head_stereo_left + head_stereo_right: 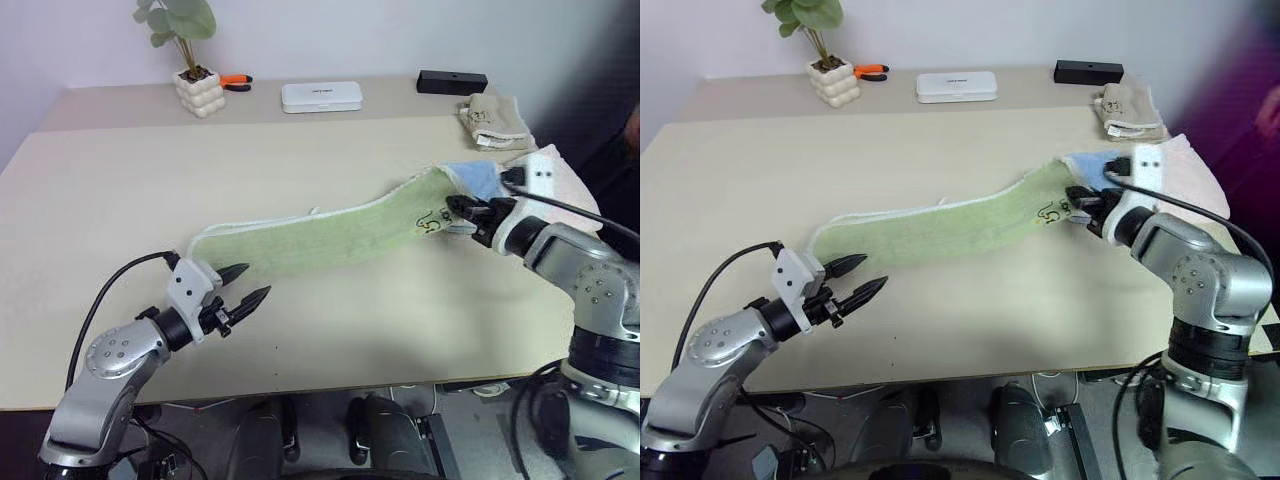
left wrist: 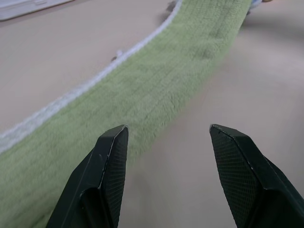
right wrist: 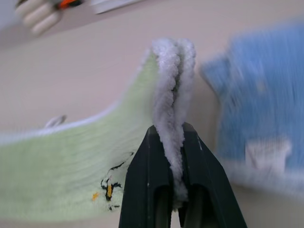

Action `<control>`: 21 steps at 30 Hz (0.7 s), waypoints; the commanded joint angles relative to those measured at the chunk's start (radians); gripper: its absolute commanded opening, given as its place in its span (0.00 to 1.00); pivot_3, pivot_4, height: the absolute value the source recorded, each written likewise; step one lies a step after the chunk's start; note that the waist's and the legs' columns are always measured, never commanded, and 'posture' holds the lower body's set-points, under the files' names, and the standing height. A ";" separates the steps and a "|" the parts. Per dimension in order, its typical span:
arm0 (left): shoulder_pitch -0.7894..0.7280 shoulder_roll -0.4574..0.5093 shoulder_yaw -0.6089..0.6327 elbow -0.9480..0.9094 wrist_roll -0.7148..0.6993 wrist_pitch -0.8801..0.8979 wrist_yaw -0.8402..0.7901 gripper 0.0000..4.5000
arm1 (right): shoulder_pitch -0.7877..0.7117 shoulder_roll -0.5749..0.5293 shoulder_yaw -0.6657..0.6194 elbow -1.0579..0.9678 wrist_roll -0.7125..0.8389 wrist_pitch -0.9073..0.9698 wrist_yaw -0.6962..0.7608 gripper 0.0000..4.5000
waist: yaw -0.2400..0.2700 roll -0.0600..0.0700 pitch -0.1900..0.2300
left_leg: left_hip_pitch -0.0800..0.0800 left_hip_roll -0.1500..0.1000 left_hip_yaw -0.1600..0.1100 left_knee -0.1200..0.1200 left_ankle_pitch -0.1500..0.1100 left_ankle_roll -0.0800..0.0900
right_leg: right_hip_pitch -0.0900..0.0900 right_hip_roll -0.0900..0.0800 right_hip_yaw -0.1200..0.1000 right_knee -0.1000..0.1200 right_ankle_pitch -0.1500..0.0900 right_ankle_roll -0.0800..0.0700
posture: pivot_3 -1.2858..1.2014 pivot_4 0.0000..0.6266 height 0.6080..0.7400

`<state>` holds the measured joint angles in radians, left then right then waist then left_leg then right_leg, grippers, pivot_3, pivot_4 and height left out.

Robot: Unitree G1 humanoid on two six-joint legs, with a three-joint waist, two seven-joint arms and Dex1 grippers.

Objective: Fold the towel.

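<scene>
The towel [image 1: 320, 235] is a long light green strip with whitish edging, stretched across the table from near my left gripper up toward the right. A small dark embroidered mark [image 1: 432, 220] sits near its right end. My right gripper [image 1: 468, 212] is shut on that right end, lifting it off the table; in the right wrist view the doubled white edge [image 3: 173, 95] stands pinched between the black fingers [image 3: 147, 190]. My left gripper [image 1: 245, 287] is open beside the towel's left end, just in front of it, with nothing between its fingers [image 2: 111, 161].
A light blue folded towel [image 1: 478, 178] and a pale pink one [image 1: 560, 180] lie behind the right gripper. A beige cloth [image 1: 492, 118], black box [image 1: 452, 81], white case [image 1: 321, 96], orange-handled pliers [image 1: 236, 81] and potted plant [image 1: 195, 85] line the far edge.
</scene>
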<state>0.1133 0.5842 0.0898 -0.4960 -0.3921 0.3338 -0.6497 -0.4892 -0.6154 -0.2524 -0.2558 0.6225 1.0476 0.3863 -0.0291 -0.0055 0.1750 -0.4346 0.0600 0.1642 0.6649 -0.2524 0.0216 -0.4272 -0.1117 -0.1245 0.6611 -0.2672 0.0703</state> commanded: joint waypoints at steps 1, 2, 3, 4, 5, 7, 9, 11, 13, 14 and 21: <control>-0.022 -0.006 -0.013 -0.006 0.019 -0.029 -0.002 0.61 | -0.009 -0.052 0.224 -0.108 -0.083 -0.137 0.147 0.01 | -0.006 -0.001 0.000 | 0.000 0.001 0.000 0.000 0.000 0.000 | 0.000 0.001 0.000 0.000 0.000 0.000 | 0.52 0.24 1.00; -0.024 -0.009 -0.015 -0.006 0.022 -0.028 0.001 0.61 | -0.018 -0.048 0.281 -0.121 -0.104 -0.164 0.167 0.01 | -0.006 -0.001 0.000 | 0.000 0.001 0.000 0.000 0.000 0.000 | 0.000 0.001 0.000 0.000 0.000 0.000 | 0.52 0.24 1.00; -0.024 -0.013 -0.017 -0.008 0.024 -0.028 0.004 0.61 | -0.031 -0.033 0.327 -0.120 -0.123 -0.181 0.175 0.01 | -0.007 -0.001 0.000 | 0.000 0.001 0.000 0.000 0.000 0.000 | 0.000 0.001 0.000 0.000 0.000 0.000 | 0.52 0.24 1.00; -0.024 -0.015 -0.018 -0.009 0.025 -0.027 0.007 0.61 | -0.039 -0.021 0.357 -0.118 -0.138 -0.195 0.181 0.01 | -0.006 -0.001 0.000 | 0.000 0.001 0.000 0.000 0.000 0.000 | 0.000 0.001 0.000 -0.001 0.000 0.000 | 0.52 0.24 1.00; -0.024 -0.018 -0.020 -0.011 0.027 -0.026 0.010 0.61 | -0.051 -0.003 0.384 -0.105 -0.156 -0.205 0.177 0.01 | -0.006 -0.001 0.000 | 0.000 0.001 0.000 0.000 0.000 0.000 | 0.000 0.000 0.000 -0.001 0.000 0.000 | 0.52 0.24 1.00; -0.006 -0.031 -0.025 -0.031 0.033 -0.019 0.032 0.61 | -0.078 0.065 0.493 -0.042 -0.223 -0.231 0.159 0.01 | -0.007 -0.002 0.000 | 0.000 0.001 0.000 0.000 0.000 0.000 | 0.000 0.000 0.000 -0.001 0.000 0.000 | 0.52 0.24 1.00; 0.004 -0.040 -0.030 -0.046 0.038 -0.014 0.047 0.61 | -0.087 0.104 0.550 -0.003 -0.267 -0.249 0.159 0.01 | -0.009 -0.002 -0.001 | 0.000 0.001 0.000 0.001 0.000 0.000 | 0.000 0.000 0.000 0.000 0.000 0.000 | 0.52 0.24 1.00; 0.015 -0.047 -0.032 -0.062 0.041 -0.010 0.057 0.61 | -0.088 0.135 0.571 0.035 -0.305 -0.268 0.147 0.01 | -0.004 -0.002 0.000 | 0.000 0.001 0.000 0.001 0.001 -0.001 | 0.000 0.000 -0.001 0.000 0.000 0.000 | 0.52 0.24 1.00; 0.024 -0.051 -0.034 -0.073 0.041 -0.004 0.067 0.61 | -0.091 0.174 0.570 0.070 -0.324 -0.270 0.125 0.01 | 0.001 -0.002 0.000 | -0.001 0.000 0.000 0.001 0.002 -0.003 | 0.000 -0.001 -0.001 -0.001 0.000 0.000 | 0.52 0.24 1.00; 0.025 -0.051 -0.035 -0.076 0.042 -0.003 0.069 0.61 | -0.090 0.181 0.573 0.077 -0.333 -0.277 0.128 0.01 | 0.003 -0.002 0.000 | -0.001 0.000 0.000 0.001 0.002 -0.003 | 0.000 -0.001 -0.001 -0.001 0.000 0.000 | 0.52 0.24 1.00; 0.026 -0.046 -0.031 -0.079 0.037 0.009 0.073 0.61 | -0.063 0.197 0.506 0.026 -0.300 -0.313 0.188 0.43 | 0.013 -0.002 0.000 | -0.001 0.000 0.001 0.001 0.001 -0.002 | 0.000 -0.001 -0.001 -0.001 0.000 0.000 | 0.52 0.24 1.00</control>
<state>0.1425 0.5368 0.0520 -0.5355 -0.3532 0.3445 -0.5785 -0.5563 -0.4107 0.3032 -0.1654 0.3016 0.7737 0.5488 -0.0164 -0.0073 0.1746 -0.4358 0.0600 0.1648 0.6661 -0.2515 0.0200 -0.4271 -0.1126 -0.1254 0.6603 -0.2671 0.0703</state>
